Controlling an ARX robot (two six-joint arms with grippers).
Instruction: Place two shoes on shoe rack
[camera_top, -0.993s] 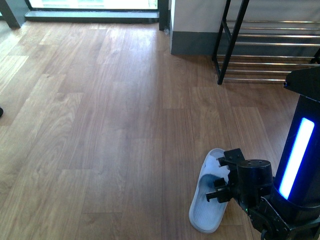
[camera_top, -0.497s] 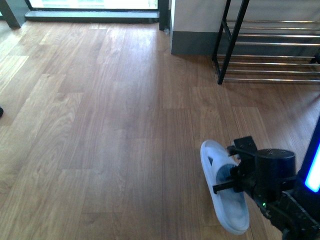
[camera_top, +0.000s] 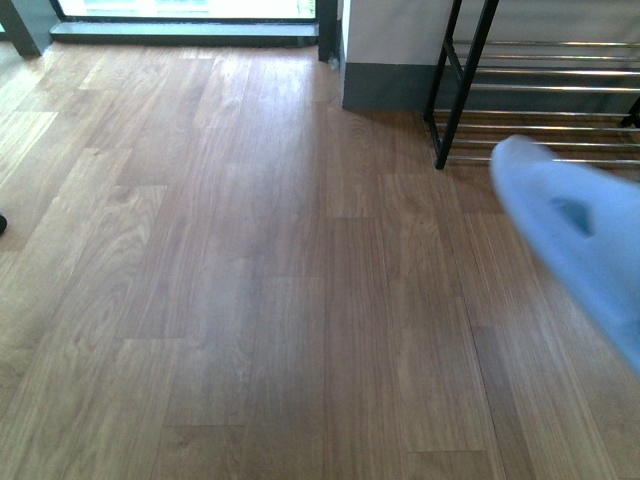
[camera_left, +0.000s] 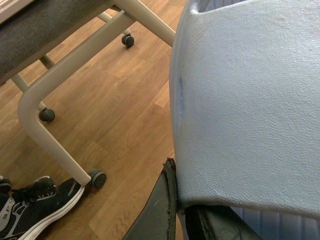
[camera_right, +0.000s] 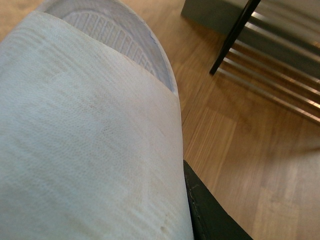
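The pale blue slide slipper (camera_top: 580, 240) hangs blurred in mid-air at the right, still well short of the shoe rack (camera_top: 560, 88), with my right claw (camera_right: 202, 205) clamped on it. My left claw (camera_left: 167, 205) grips the second slipper (camera_left: 245, 100) aloft. I should level the sole and set it flat across the bars.

readable text, labels, brands, numbers, signs: none. items checked: pale blue slipper (camera_left: 240, 100), whitish slipper (camera_right: 85, 140), shoe rack (camera_top: 465, 70), black sneaker (camera_left: 50, 197). pattern on the sneaker's side is too small to read.
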